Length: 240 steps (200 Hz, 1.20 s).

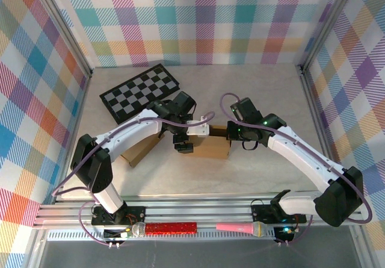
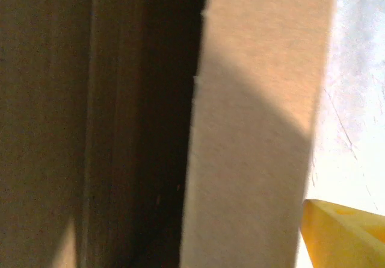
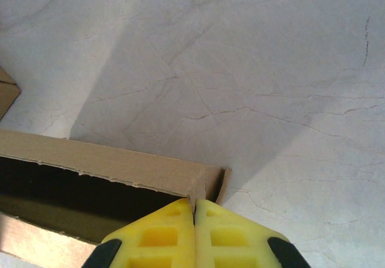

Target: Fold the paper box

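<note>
The brown paper box (image 1: 212,149) lies mid-table, with a separate cardboard piece lying to its left. My right gripper (image 1: 231,133) is at the box's right end. In the right wrist view its yellow fingers (image 3: 194,211) are shut on the thin top edge of the box wall (image 3: 120,162) at a corner, above the dark inside. My left gripper (image 1: 183,143) is at the box's left end. Its camera is pressed close to a cardboard panel (image 2: 252,129). One yellow finger (image 2: 343,232) shows far right of that panel, and the other finger is hidden.
A black-and-white checkerboard (image 1: 139,92) lies at the back left. On the front rail rest a red glitter microphone (image 1: 171,227) and a pink microphone (image 1: 243,227). Plaid walls close in the pale marble tabletop (image 1: 258,87) on three sides.
</note>
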{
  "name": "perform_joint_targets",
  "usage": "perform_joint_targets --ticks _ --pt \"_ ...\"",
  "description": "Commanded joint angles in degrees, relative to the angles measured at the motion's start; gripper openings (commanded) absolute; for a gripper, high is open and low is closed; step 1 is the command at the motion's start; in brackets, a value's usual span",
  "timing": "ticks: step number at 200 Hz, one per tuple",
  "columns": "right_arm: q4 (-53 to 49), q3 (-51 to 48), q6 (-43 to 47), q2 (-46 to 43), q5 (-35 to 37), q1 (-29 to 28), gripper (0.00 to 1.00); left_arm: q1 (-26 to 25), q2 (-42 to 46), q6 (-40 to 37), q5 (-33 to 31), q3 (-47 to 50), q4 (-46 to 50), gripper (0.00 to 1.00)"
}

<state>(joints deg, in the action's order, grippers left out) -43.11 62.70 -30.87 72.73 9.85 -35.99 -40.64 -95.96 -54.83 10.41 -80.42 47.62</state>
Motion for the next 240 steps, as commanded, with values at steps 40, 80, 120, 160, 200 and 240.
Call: perform_joint_targets --ticks 40,80,120,160,200,240 --pt "-3.29 2.25 -0.08 1.97 -2.54 -0.46 0.0 -0.09 -2.37 3.8 1.94 -3.78 1.67 0.65" --pt "-3.55 3.02 -0.36 2.15 -3.43 -0.48 0.0 -0.12 -2.98 5.68 2.76 -4.64 2.3 0.55" --pt "-3.74 3.16 -1.35 2.02 -3.95 -0.41 0.0 -0.31 -2.64 7.05 2.49 -4.96 2.15 0.51" --pt "-2.88 2.12 -1.97 2.16 -3.97 -0.43 0.0 -0.69 -2.49 8.07 2.24 -4.67 1.79 0.48" --pt "-0.29 -1.17 -1.53 1.13 -3.31 -0.44 0.0 -0.93 -1.8 9.41 1.57 -3.73 1.08 0.48" --pt "3.53 -6.7 -0.22 -2.34 -1.76 -1.58 0.0 -0.95 -1.33 11.33 2.14 -3.27 0.46 0.49"
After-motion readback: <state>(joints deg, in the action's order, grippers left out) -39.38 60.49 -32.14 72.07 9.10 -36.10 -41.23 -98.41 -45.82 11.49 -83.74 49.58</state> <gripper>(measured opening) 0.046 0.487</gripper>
